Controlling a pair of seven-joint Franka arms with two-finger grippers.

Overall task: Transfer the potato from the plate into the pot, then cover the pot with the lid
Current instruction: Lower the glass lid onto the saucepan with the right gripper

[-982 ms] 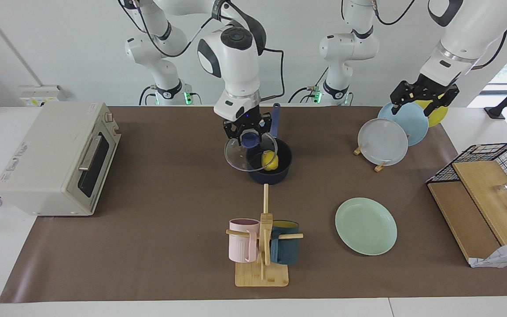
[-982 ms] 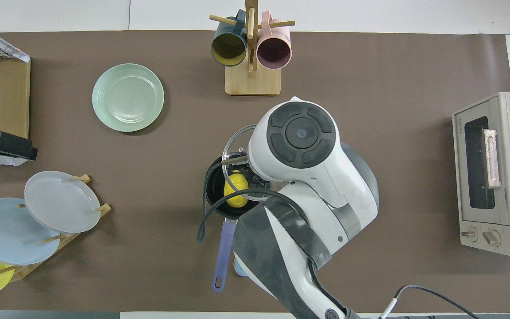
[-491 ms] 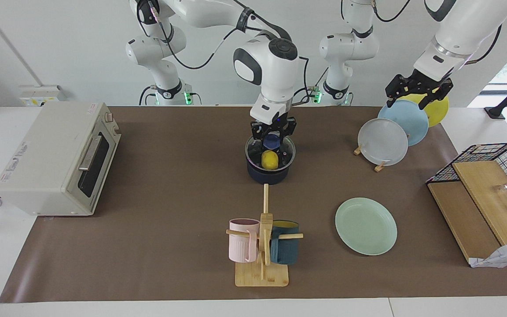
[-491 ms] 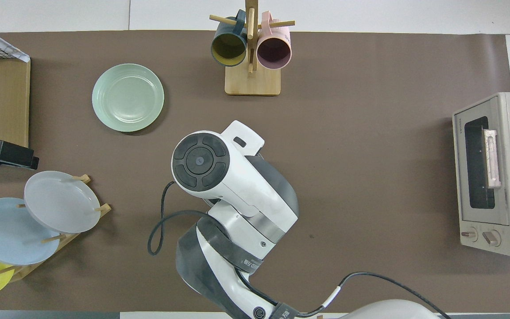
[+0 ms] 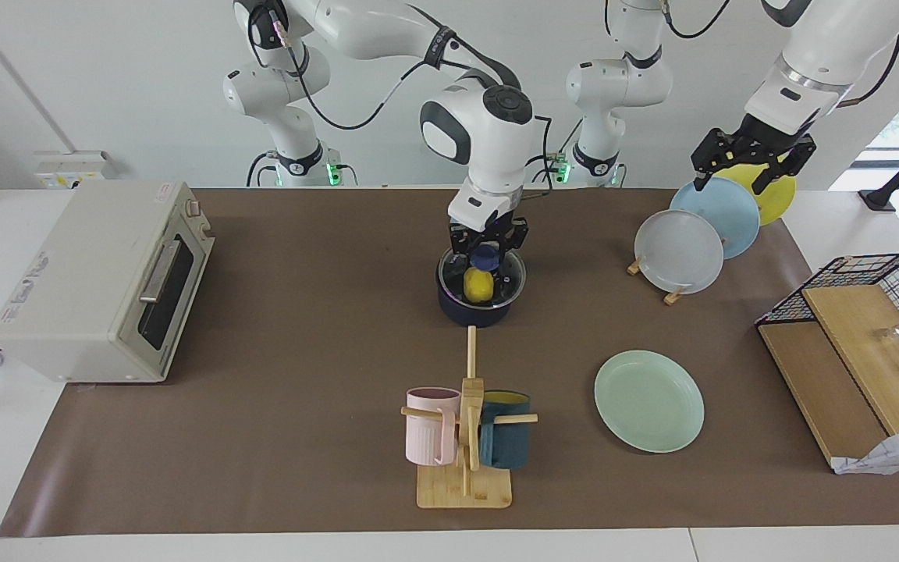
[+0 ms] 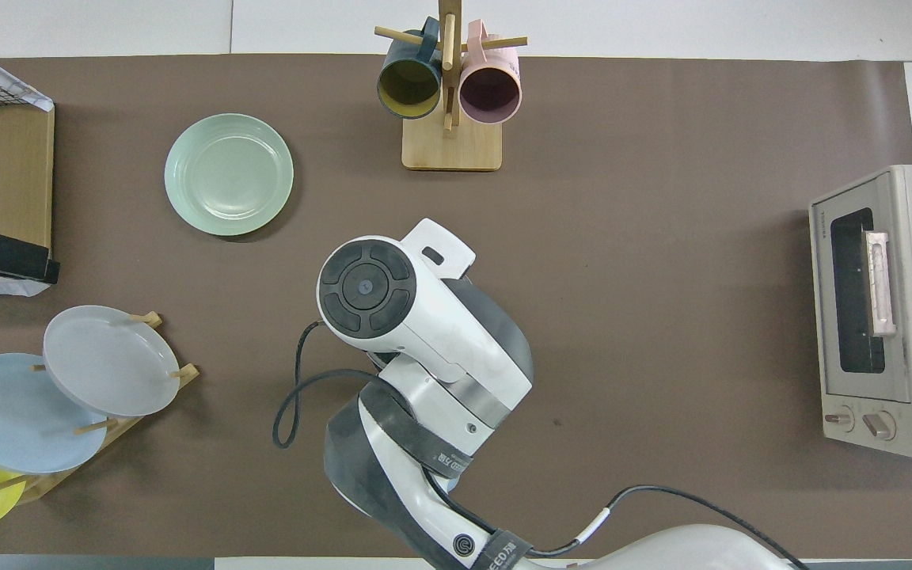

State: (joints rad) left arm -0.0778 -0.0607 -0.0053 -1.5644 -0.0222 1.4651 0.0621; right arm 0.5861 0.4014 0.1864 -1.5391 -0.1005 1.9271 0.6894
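On the brown mat, a cream toaster oven (image 5: pixel 102 282) with its door shut sat at the right arm's end of the table, well apart from the work. At mid-table the right gripper (image 5: pixel 487 251) was closed on the blue knob of the round clear glass lid (image 5: pixel 506 279) with its metal rim, which sat level on or just above the small dark navy-blue saucepan (image 5: pixel 474 314); whether the rim had fully seated could not be told. Through the glass the small glossy yellow toy potato (image 5: pixel 477 286) lay inside the pot. In the overhead view the right arm hid all of this. The transfer therefore looked done and the covering nearly so: what seemed left was letting go of the knob and lifting clear.

Farther from the robots than the pot, a wooden mug tree (image 5: pixel 467 425) carried a pink mug (image 5: pixel 429 426) and a dark teal mug (image 5: pixel 505 441), its upright post just in front of the pot but not in the arm's way. Beside it lay the round pale mint-green plate (image 5: pixel 648 400), bare. A wooden rack (image 5: pixel 672 295) held grey, light blue and yellow plates upright; over them the left gripper (image 5: pixel 751 164) waited with jaws spread wide, holding nothing. A wire basket (image 5: pixel 879 273) with wooden boards stood at the left arm's end.
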